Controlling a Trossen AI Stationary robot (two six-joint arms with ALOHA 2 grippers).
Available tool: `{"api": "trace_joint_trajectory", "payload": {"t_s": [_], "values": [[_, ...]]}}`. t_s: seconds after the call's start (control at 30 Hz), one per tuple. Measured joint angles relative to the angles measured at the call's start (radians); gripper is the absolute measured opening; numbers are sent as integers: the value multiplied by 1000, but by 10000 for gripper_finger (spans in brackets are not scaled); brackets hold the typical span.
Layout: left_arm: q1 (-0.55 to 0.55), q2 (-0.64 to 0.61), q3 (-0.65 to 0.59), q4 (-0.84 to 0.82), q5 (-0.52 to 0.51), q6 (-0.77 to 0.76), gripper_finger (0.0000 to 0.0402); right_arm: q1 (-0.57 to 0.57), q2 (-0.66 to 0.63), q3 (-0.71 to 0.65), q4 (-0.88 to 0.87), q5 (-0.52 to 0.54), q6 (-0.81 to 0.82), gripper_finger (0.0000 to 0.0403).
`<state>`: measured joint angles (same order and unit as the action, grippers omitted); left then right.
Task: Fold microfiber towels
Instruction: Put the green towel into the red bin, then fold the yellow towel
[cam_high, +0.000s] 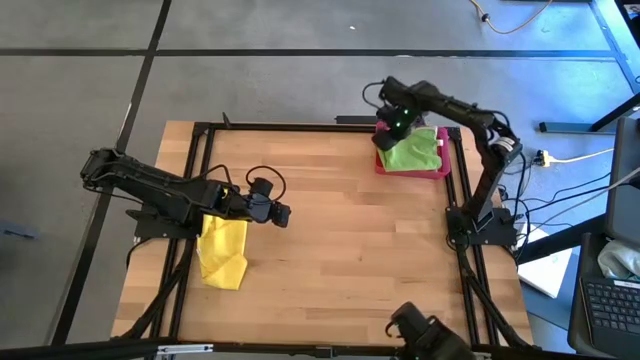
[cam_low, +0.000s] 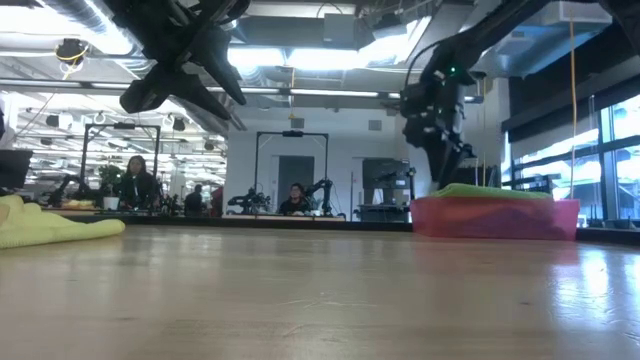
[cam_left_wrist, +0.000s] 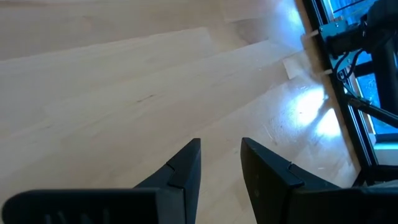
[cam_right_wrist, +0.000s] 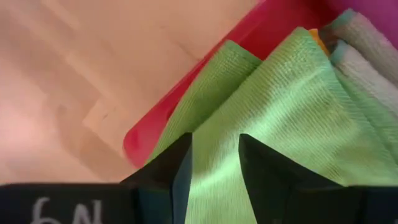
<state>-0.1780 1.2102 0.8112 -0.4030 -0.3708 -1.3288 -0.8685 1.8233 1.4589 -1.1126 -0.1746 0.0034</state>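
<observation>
A crumpled yellow towel (cam_high: 222, 252) (cam_low: 50, 228) lies on the wooden table near its left edge. My left gripper (cam_high: 285, 213) (cam_left_wrist: 221, 162) hangs open just right of it, over bare wood, with nothing between its fingers. A bright green towel (cam_high: 415, 150) (cam_right_wrist: 292, 106) lies folded on top of other cloths in the pink-red tray (cam_high: 446, 168) (cam_low: 490, 218) at the far right. My right gripper (cam_high: 390, 135) (cam_right_wrist: 214, 155) points down over the tray's left end, open. The green towel shows through the gap below its fingers, and no hold shows.
Pale and teal cloth edges (cam_right_wrist: 367, 50) and an orange-yellow sliver (cam_right_wrist: 317, 40) lie under the green towel in the tray. Black frame rails (cam_high: 200, 180) run along the table's sides. The middle of the table is bare wood (cam_high: 350, 240). People sit in the room behind (cam_low: 135, 180).
</observation>
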Motion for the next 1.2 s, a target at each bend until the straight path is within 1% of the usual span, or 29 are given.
{"api": "trace_joint_trajectory", "payload": {"t_s": [0.13,0.27,0.3,0.33,0.4,0.5,0.6,0.67,0.73,0.83,0.93,1.0,1.07,1.13,1.2], "values": [[0,0,0,0,11,-3,105,10,8,-97,91,21,51,133],[0,0,0,0,12,-4,105,11,34,-188,183,-44,98,133],[0,0,0,0,13,-5,105,14,40,-207,207,-44,100,133],[0,0,0,0,17,-5,105,17,43,-225,230,-28,101,133],[0,0,0,0,36,-6,105,19,45,-252,261,35,102,133],[0,0,0,1,63,-7,105,11,45,-257,288,126,128,133],[0,0,0,0,76,-7,105,-13,45,-232,303,181,153,133],[0,0,0,1,77,-7,105,-23,45,-214,326,195,178,133],[1,0,0,1,77,-7,105,-31,45,-200,339,175,201,133],[1,0,0,1,77,-7,105,-33,45,-171,329,97,199,133],[1,0,0,1,77,-7,105,-23,45,-128,256,44,174,133],[1,0,0,0,77,-6,105,-16,46,-83,187,39,140,133],[1,0,0,1,77,-5,105,-10,42,-36,116,62,96,133],[1,0,0,1,77,-4,105,-10,24,5,61,112,71,133],[1,0,0,1,77,-4,105,-14,-3,33,47,129,67,133]]}}
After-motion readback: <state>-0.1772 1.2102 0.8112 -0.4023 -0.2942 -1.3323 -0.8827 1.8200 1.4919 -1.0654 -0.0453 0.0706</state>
